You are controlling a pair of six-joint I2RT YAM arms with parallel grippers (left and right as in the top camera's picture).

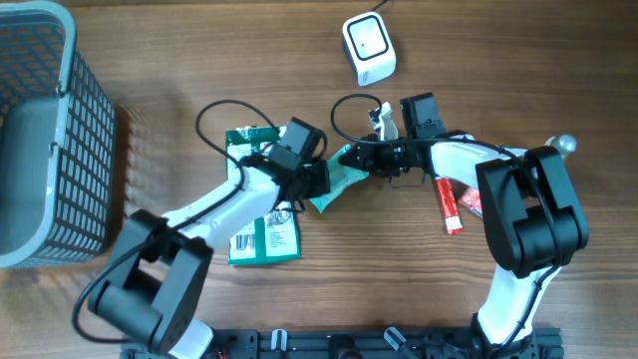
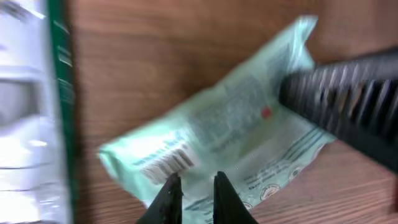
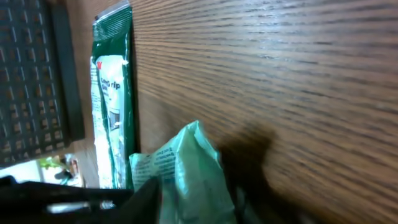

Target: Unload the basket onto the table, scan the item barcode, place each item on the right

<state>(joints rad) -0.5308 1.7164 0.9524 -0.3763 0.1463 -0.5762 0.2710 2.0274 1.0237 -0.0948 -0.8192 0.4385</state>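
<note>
Pinching the lower edge of a pale green packet (image 1: 327, 194) at mid-table, the left gripper (image 2: 196, 182) keeps its fingers narrow on the wrapper, just beside the barcode (image 2: 169, 163), the first observer notes. "And the other end?"

"The right gripper (image 1: 354, 160) is open beside the far tip, not yet holding it," the second replies. "The two arms meet over the packet, which sits crumpled between them."

"So what would make the scan go well?"

"The printed bars show to the left arm's camera. Whether they face the white scanner (image 1: 369, 48), which sits well apart near the table's far edge, cannot be told. The packet likely needs turning until the bars meet the scanner's window. It also needs stretching flat, since a crease across them could spoil the read."

"Any hazards?"

"The left fingers sit close to the bars, and a slip could cover them. Thin film may also slide out of a pinch, so a slow carry seems wise. The green card pack (image 1: 264, 239) under the left arm, the red tube (image 1: 449, 204) by the right arm and the grey basket (image 1: 40, 130) all appear to lie off the path to the scanner."
</note>
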